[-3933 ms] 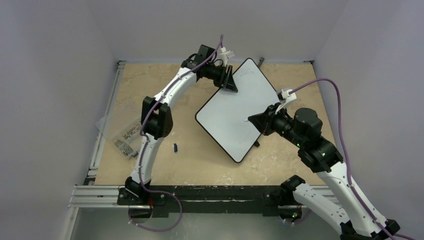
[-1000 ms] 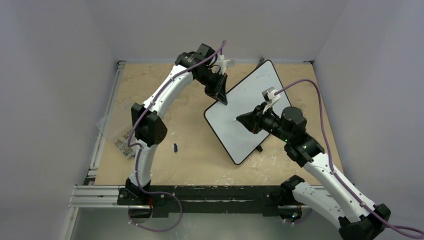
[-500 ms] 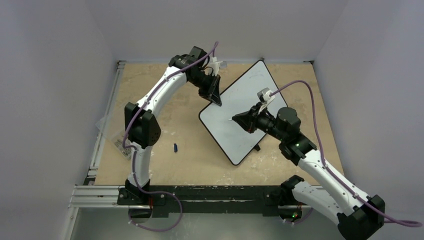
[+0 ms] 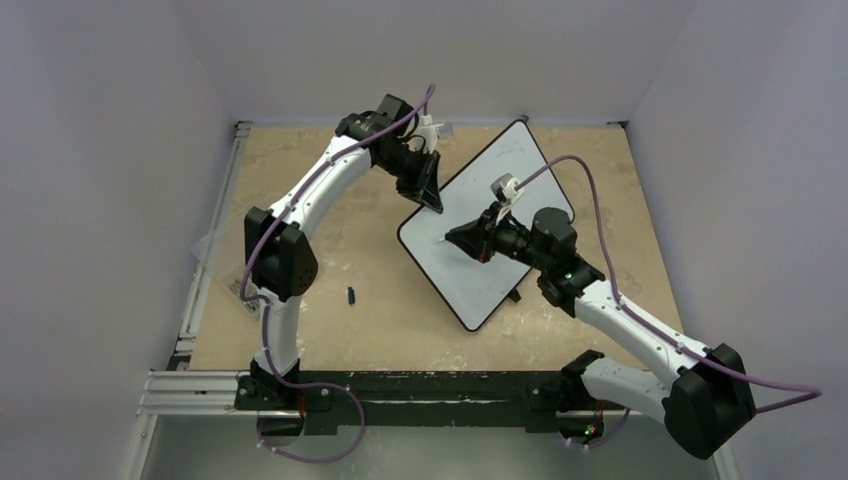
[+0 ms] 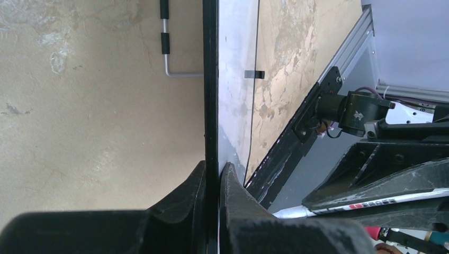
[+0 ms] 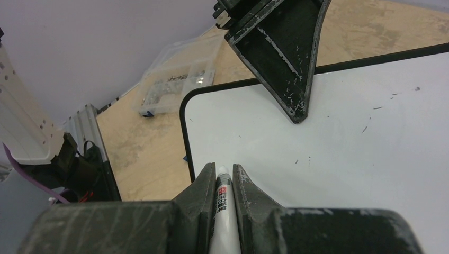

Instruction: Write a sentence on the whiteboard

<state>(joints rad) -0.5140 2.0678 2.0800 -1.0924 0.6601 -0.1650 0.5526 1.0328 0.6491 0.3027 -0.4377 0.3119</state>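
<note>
White, speckled but with nothing written yet, the whiteboard sits centre-right in the top view, its upper-left rim pinched by the left jaws. Right jaws clamp a marker above its left corner; next, probably, tip down gently for the first stroke.

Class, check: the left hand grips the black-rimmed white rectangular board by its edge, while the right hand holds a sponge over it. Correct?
No sponge: the right wrist view shows the right hand holding a white marker pen over the black-rimmed white board. The left hand grips its edge.
</note>
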